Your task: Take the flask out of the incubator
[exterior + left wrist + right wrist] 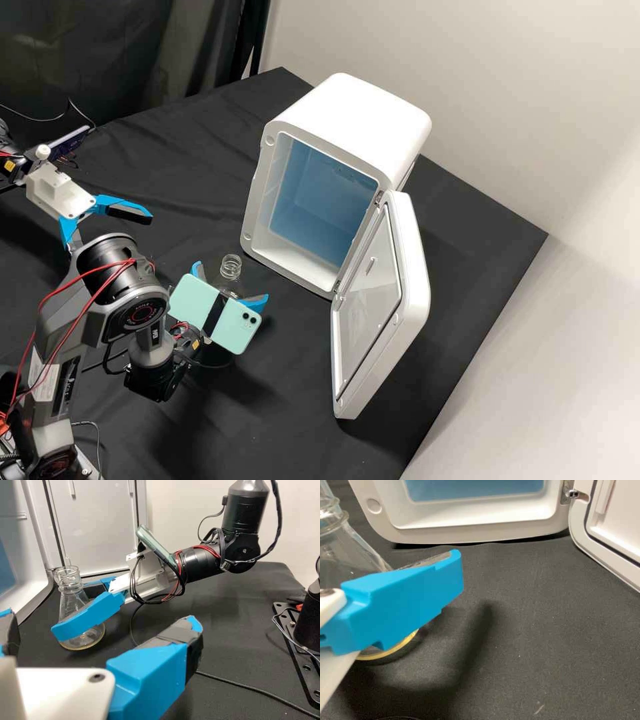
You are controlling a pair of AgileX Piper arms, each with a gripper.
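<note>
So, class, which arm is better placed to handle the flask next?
The right: its gripper is around the flask on the bench; the left gripper hangs open, farther from it.

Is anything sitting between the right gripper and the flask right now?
Nothing visible does. The right gripper straddles the flask, which stands on the bench just in front of the open incubator.
</note>
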